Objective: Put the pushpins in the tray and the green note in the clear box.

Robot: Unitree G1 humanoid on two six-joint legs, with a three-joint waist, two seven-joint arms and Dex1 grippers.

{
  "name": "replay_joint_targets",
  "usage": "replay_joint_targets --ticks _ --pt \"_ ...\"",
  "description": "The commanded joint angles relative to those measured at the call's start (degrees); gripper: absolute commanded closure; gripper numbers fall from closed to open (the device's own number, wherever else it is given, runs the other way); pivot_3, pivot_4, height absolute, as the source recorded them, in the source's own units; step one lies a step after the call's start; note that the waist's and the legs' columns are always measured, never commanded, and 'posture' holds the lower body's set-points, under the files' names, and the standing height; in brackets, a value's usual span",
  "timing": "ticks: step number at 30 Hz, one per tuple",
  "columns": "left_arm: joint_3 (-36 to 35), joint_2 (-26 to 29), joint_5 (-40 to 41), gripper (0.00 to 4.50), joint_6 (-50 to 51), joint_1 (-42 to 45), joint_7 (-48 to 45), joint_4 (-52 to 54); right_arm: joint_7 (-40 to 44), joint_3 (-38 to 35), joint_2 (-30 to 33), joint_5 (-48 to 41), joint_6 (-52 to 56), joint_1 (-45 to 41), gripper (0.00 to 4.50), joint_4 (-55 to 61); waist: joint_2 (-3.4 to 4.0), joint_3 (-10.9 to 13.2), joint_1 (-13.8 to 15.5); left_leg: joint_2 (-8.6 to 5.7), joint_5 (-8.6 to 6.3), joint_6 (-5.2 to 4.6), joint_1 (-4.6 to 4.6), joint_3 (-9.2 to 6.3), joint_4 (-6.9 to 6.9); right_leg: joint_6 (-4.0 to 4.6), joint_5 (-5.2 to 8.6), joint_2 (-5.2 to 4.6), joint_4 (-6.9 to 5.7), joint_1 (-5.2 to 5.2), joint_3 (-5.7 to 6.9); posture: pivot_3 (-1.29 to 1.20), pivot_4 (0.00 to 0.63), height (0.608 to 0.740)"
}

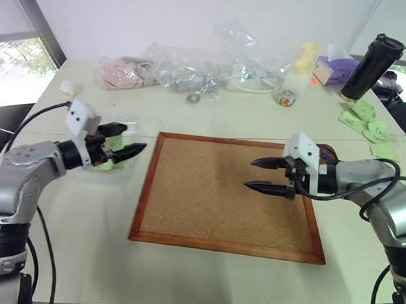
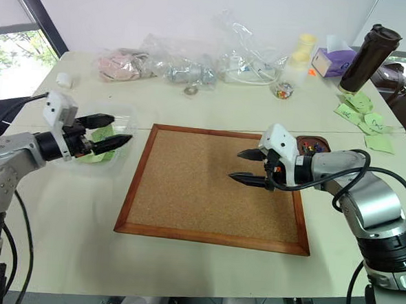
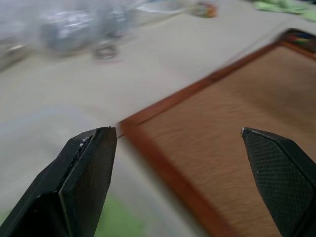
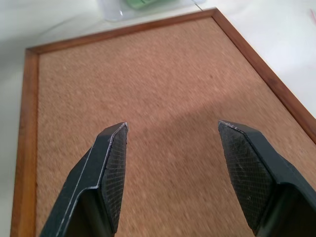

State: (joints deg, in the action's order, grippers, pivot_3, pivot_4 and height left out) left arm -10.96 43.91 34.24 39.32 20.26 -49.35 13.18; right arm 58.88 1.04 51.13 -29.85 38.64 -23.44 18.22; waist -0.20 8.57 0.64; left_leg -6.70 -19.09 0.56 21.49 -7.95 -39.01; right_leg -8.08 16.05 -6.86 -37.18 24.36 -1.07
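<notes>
- My left jaws (image 2: 109, 134) stand spread wide with nothing between them, hanging over the clear box (image 2: 125, 122) at the left side of the bench (image 2: 213, 106).
- The green note (image 2: 101, 133) lies inside that clear box, just under my left fingertips; I cannot tell whether they touch it.
- My right jaws (image 2: 242, 165) are also parted and empty, hovering above the right part of the cork board (image 2: 208, 187).
- The cork board lies flat mid-bench in its wooden frame, and its cork face is bare in my right wrist view.
- The tray (image 2: 315, 141) sits just off the board's far right corner, partly behind my right wrist, with coloured pushpins (image 2: 313, 146) in it.
- More pale green notes (image 1: 367, 124) lie scattered near the bench's right edge, well apart from the box.
- Along the far side are floppy clear bags (image 1: 187, 72), a small cup of coloured bits (image 1: 286, 96), a purple tissue box (image 1: 334, 68) and a dark tumbler (image 1: 372, 66).
</notes>
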Motion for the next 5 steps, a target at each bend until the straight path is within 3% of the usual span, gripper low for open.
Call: replay_joint_targets --ticks 1,5 --pt "2.5 0.5 2.5 0.08 1.2 0.3 -2.5 6.1 0.5 -4.0 2.2 -0.3 -0.6 0.7 1.55 0.6 0.0 0.0 0.0 0.0 0.0 0.0 0.0 0.0 0.0 0.0 0.0 0.0 0.0 0.0 0.0 0.0 0.15 0.74" --pt "4.7 -0.2 3.9 0.08 2.1 -0.2 -3.5 9.2 1.5 -7.1 4.4 -1.9 0.6 4.1 1.55 2.3 0.0 0.0 0.0 0.02 0.0 0.0 0.0 0.0 0.02 0.0 0.0 0.01 0.0 0.0 -0.01 0.0 0.15 0.74"
